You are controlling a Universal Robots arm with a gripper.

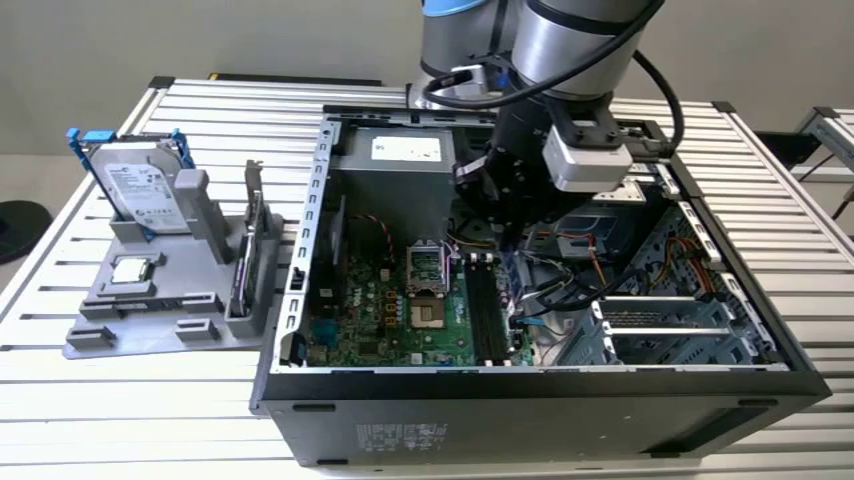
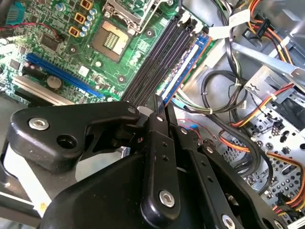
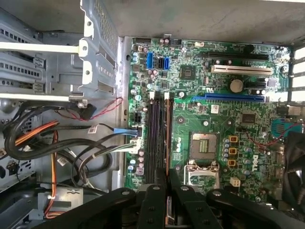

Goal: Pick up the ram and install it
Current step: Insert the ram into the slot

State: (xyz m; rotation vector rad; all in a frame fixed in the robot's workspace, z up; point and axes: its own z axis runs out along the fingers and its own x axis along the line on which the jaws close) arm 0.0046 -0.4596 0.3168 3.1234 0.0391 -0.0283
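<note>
The ram (image 1: 240, 278) is a long, narrow stick in my gripper's fingers, inside the computer case. My gripper (image 1: 511, 238) hangs inside the open case (image 1: 534, 410), with the ram between its fingers. In both wrist views its black fingers (image 2: 159, 143) meet at the tip, so the gripper (image 2: 159, 107) is shut on the ram. It hovers just above one end of the long black memory slots (image 3: 156, 138) on the green motherboard (image 3: 214, 119), gripper (image 3: 167, 180) in line with them.
The grey stand at the exterior view's left carries a silver hard drive (image 1: 134, 185) with blue handles and a small square processor chip (image 1: 130, 270). Inside the case, loose cables (image 2: 228, 90) and a metal drive cage (image 1: 667, 320) lie beside the slots. The processor socket (image 3: 205, 148) sits on their other side.
</note>
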